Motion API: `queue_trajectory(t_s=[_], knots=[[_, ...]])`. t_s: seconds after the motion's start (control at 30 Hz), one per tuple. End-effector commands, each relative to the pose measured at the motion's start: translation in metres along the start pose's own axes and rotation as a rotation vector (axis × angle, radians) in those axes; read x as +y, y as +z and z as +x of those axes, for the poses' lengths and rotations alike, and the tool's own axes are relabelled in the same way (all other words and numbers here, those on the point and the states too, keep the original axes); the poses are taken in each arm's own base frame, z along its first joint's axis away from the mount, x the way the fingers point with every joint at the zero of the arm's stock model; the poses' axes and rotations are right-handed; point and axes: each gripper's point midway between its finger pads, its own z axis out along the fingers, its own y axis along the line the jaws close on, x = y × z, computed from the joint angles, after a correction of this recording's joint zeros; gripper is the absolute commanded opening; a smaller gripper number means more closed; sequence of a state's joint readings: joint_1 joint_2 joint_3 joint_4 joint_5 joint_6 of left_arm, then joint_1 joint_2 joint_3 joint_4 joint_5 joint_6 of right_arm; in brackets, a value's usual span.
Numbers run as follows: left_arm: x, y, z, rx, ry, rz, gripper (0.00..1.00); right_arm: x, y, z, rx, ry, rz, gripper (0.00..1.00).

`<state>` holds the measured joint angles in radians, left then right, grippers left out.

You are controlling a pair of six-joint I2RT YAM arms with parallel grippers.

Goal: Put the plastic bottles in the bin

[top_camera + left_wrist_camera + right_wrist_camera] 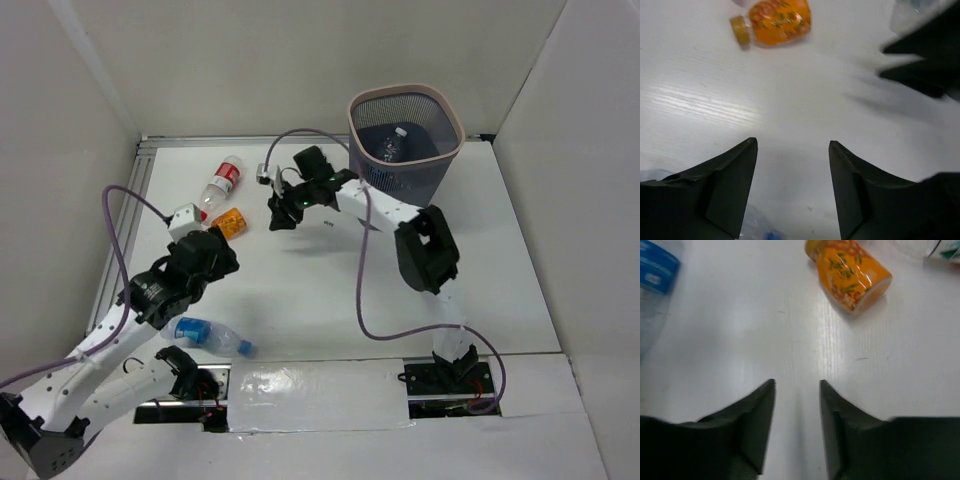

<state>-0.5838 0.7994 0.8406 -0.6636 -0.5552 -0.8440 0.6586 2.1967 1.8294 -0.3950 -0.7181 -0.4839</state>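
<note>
Closest to you, the blue-label bottle [210, 337] lies on the worktop [300, 300]. Your left pincer [792, 142] and right pincer [797, 382] are both spread and empty, with an orange bottle [229, 223] lying between them. The red-label bottle [222, 182] is behind it, and one clear bottle [393, 145] sits in the bin [420, 178].

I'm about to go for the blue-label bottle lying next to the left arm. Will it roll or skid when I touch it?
The blue-label bottle lies on its side on the smooth white table, so a sideways nudge would probably set it rolling. It looks clear and empty, so it is likely light and could skid away from contact. Its thin walls may dent under a firm squeeze.
</note>
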Motion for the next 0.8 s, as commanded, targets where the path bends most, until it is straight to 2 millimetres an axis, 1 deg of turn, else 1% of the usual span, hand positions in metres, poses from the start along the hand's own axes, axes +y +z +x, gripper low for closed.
queue_trajectory(t_s=[0.0, 0.03, 0.07, 0.1, 0.13, 0.17, 0.2, 0.23, 0.27, 0.3, 0.33, 0.37, 0.4, 0.43, 0.47, 0.5, 0.53, 0.57, 0.6, 0.7, 0.73, 0.77], knots=[[-0.002, 0.028, -0.059, -0.175, -0.038, 0.079, 0.81, 0.070, -0.067, -0.041, -0.062, -0.126, -0.153, 0.65], [-0.009, 0.029, -0.048, -0.129, 0.012, 0.136, 0.82, 0.074, -0.064, -0.042, -0.063, -0.155, -0.163, 0.70], [0.011, 0.046, -0.057, -0.130, 0.006, 0.089, 0.87, 0.085, -0.075, -0.039, -0.054, -0.163, -0.169, 0.76], [0.012, 0.053, -0.062, -0.129, 0.029, 0.107, 0.88, 0.087, -0.079, -0.038, -0.049, -0.179, -0.158, 0.80], [0.010, 0.062, -0.064, -0.132, 0.096, 0.143, 0.90, 0.087, -0.085, -0.035, -0.044, -0.189, -0.152, 0.84], [0.018, 0.071, -0.067, -0.132, 0.119, 0.123, 0.90, 0.092, -0.093, -0.038, -0.050, -0.207, -0.149, 0.84], [0.016, 0.085, -0.063, -0.099, 0.163, 0.125, 0.92, 0.092, -0.098, -0.031, -0.047, -0.184, -0.153, 0.86], [0.019, 0.092, -0.066, -0.095, 0.225, 0.119, 0.92, 0.091, -0.104, -0.031, -0.045, -0.186, -0.146, 0.86], [0.012, 0.097, -0.075, -0.106, 0.256, 0.137, 0.92, 0.094, -0.111, -0.031, -0.052, -0.189, -0.152, 0.86], [0.009, 0.104, -0.076, -0.099, 0.286, 0.147, 0.92, 0.091, -0.114, -0.028, -0.053, -0.181, -0.151, 0.86], [0.009, 0.120, -0.069, -0.059, 0.315, 0.147, 0.90, 0.099, -0.120, -0.029, -0.053, -0.178, -0.173, 0.86], [0.005, 0.125, -0.075, -0.064, 0.354, 0.176, 0.90, 0.098, -0.123, -0.026, -0.051, -0.193, -0.179, 0.86], [0.004, 0.132, -0.076, -0.068, 0.369, 0.192, 0.90, 0.104, -0.128, -0.029, -0.053, -0.198, -0.190, 0.87], [-0.002, 0.137, -0.078, -0.067, 0.389, 0.218, 0.88, 0.105, -0.135, -0.031, -0.061, -0.200, -0.190, 0.87], [-0.001, 0.149, -0.068, -0.023, 0.426, 0.244, 0.86, 0.108, -0.135, -0.029, -0.060, -0.214, -0.204, 0.87], [-0.006, 0.153, -0.074, -0.034, 0.444, 0.259, 0.86, 0.112, -0.140, -0.034, -0.069, -0.233, -0.212, 0.87], [-0.007, 0.158, -0.073, -0.032, 0.464, 0.268, 0.85, 0.120, -0.144, -0.035, -0.074, -0.225, -0.236, 0.87], [-0.005, 0.168, -0.070, -0.012, 0.500, 0.263, 0.85, 0.118, -0.149, -0.035, -0.075, -0.228, -0.226, 0.87], [-0.005, 0.173, -0.071, -0.014, 0.517, 0.263, 0.85, 0.121, -0.153, -0.040, -0.090, -0.240, -0.228, 0.87], [-0.007, 0.192, -0.068, 0.024, 0.577, 0.275, 0.85, 0.125, -0.160, -0.036, -0.090, -0.233, -0.219, 0.89], [-0.007, 0.196, -0.065, 0.042, 0.588, 0.283, 0.85, 0.122, -0.162, -0.035, -0.090, -0.229, -0.211, 0.89], [-0.007, 0.205, -0.062, 0.066, 0.599, 0.280, 0.83, 0.124, -0.165, -0.038, -0.095, -0.230, -0.206, 0.89]])
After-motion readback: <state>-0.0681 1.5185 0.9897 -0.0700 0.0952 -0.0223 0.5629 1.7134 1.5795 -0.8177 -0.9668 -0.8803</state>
